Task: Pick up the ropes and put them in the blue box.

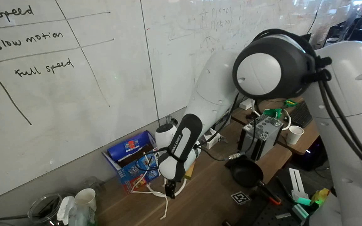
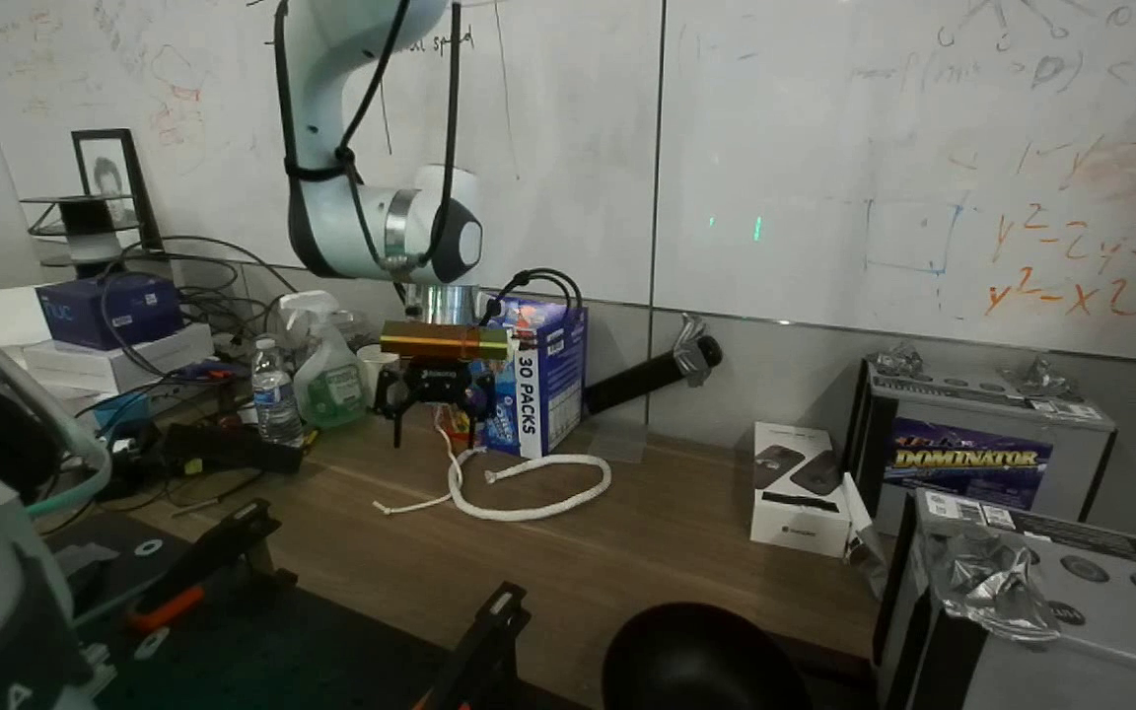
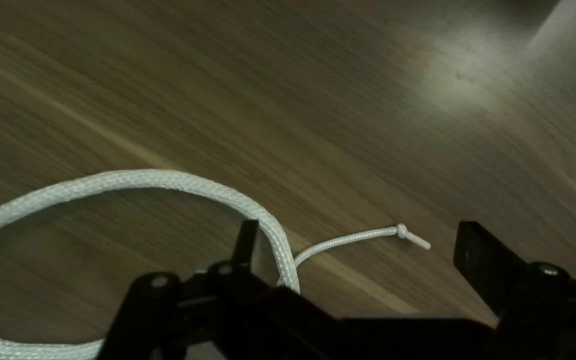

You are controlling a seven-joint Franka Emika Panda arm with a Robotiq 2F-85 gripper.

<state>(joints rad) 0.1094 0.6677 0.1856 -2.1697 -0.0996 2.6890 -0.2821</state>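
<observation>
A thick white rope (image 2: 548, 510) lies in a loose loop on the wooden table, and a thin white rope (image 2: 415, 507) runs beside and under it. The wrist view shows the thick rope (image 3: 138, 178) curving past the left finger, with the knotted end of the thin rope (image 3: 348, 240) between the fingertips in that picture. In an exterior view the thin rope (image 1: 140, 179) trails over the front of the blue box (image 1: 134, 171). That box (image 2: 560, 380) stands open-topped against the wall, behind the ropes. My gripper (image 2: 435, 436) hangs open above the table, holding nothing.
Next to the box a black tube (image 2: 642, 383) leans by the whiteboard wall. A spray bottle (image 2: 326, 370) and a water bottle (image 2: 275, 394) stand on its other side. A white carton (image 2: 800, 493), grey batteries (image 2: 982, 463) and a black pan (image 1: 247, 171) are also around.
</observation>
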